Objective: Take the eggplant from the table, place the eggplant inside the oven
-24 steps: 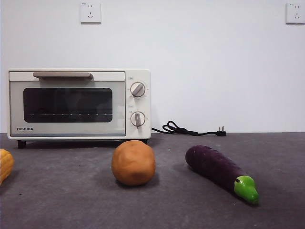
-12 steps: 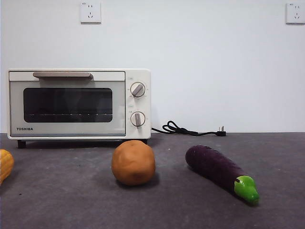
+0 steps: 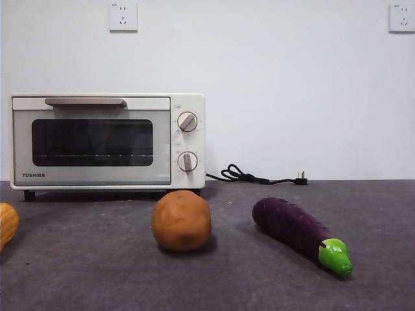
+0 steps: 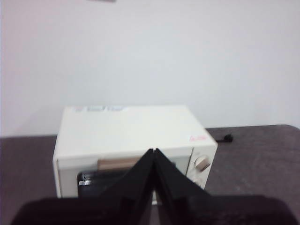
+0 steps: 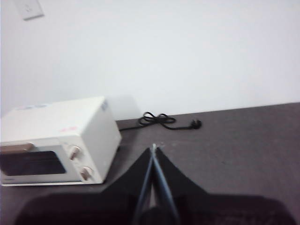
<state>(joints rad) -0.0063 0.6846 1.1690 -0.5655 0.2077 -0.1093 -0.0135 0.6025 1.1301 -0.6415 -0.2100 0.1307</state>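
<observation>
The glossy dark purple toy eggplant (image 3: 295, 229) with its bright green stem cap lies on the dark grey felt table (image 3: 259, 285), near the front, cap end nearest the camera; only the front view shows it. Just beside it sits a round orange-brown ball (image 3: 181, 221), and a yellow ribbed vegetable (image 3: 7, 224) is cut off by the picture's edge. Behind stands the cream-white Toshiba toaster oven (image 3: 107, 141), door shut, with only a wire rack faintly visible through the dark glass. A black power cord (image 3: 253, 176) lies unplugged beside it. The left gripper (image 4: 154, 152) hangs high facing the oven, fingers pressed together; the right gripper (image 5: 153, 148) likewise, fingers together, above bare table. Both wrist views are blurred.
</observation>
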